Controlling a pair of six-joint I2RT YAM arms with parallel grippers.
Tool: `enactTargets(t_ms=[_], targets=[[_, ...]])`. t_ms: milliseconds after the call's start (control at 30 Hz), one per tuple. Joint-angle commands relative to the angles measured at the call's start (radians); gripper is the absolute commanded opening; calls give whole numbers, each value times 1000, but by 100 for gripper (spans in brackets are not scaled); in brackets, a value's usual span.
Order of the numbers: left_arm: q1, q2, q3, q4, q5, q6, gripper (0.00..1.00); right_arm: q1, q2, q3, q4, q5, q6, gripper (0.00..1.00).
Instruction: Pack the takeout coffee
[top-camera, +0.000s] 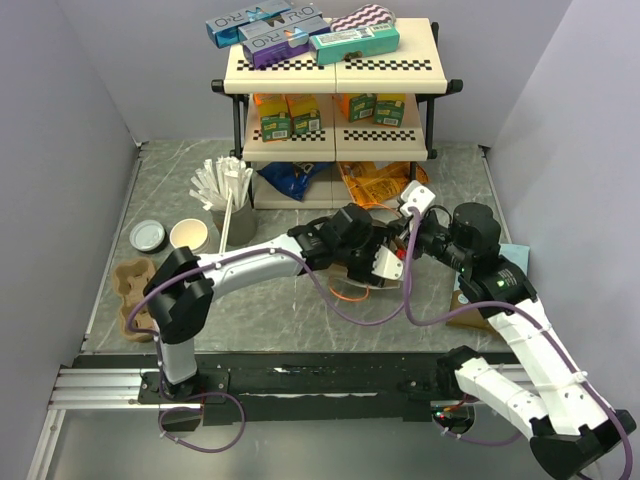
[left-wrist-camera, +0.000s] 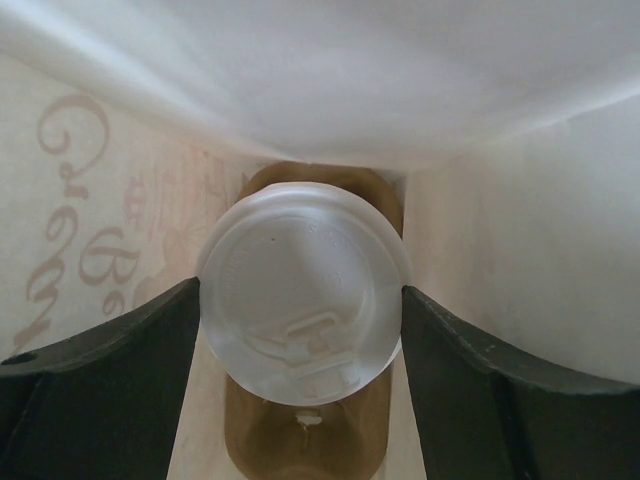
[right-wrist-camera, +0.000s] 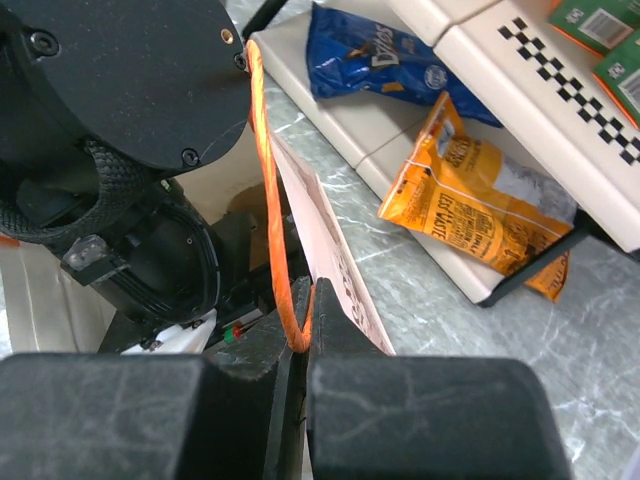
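Note:
In the left wrist view a takeout coffee (left-wrist-camera: 290, 260) capped with a white plastic lid stands upright deep inside a white paper bag (left-wrist-camera: 520, 240), on a brown base. My left gripper (left-wrist-camera: 301, 300) reaches down into the bag, and its dark fingers (left-wrist-camera: 120, 360) press against both sides of the lid. My right gripper (right-wrist-camera: 305, 310) is shut on the bag's orange handle (right-wrist-camera: 268, 180) and holds the bag wall (right-wrist-camera: 325, 240) up. From above, the bag (top-camera: 387, 264) sits at table centre between both arms. An open white paper cup (top-camera: 188, 234) stands at the left.
A loose flat lid (top-camera: 147, 235), a dark cup of white sticks (top-camera: 232, 215) and a brown cardboard carrier (top-camera: 135, 290) are at the left. A three-tier shelf (top-camera: 335, 85) with boxes and snack bags (right-wrist-camera: 480, 200) stands at the back. Grey walls enclose both sides.

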Motion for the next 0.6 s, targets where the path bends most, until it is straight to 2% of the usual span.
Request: enactTargets(t_ms=[0,67,200,233,267,333,367,467,500,567], targets=[[-3,44,87,-35,-41,-16,1,24,12,23,38,-41,60,0],[-3,66,104,-55,-42,-14,1,20,23,38,27,-17,74,0],[-3,113,176,-102,-44,-9,1,7,66,96,-8,-4,106,17],[-2,132,190,-111,-45,-6,1,2,75,127,-18,-10,109,23],[-2,141,204,-124,-41,-5,1,-7,83,139,-35,-17,112,34],[1,164,242,-136,-32,-9,3,-12,98,168,-45,-12,115,43],[1,173,271,-153,-29,-11,4,-18,100,174,-48,-12,115,52],[6,201,322,-182,-10,-25,11,-42,107,196,-57,-26,116,62],[9,216,334,-197,-4,-32,16,-65,109,205,-60,-30,120,64],[17,238,378,-220,11,-46,17,-88,116,242,-66,-55,130,65]])
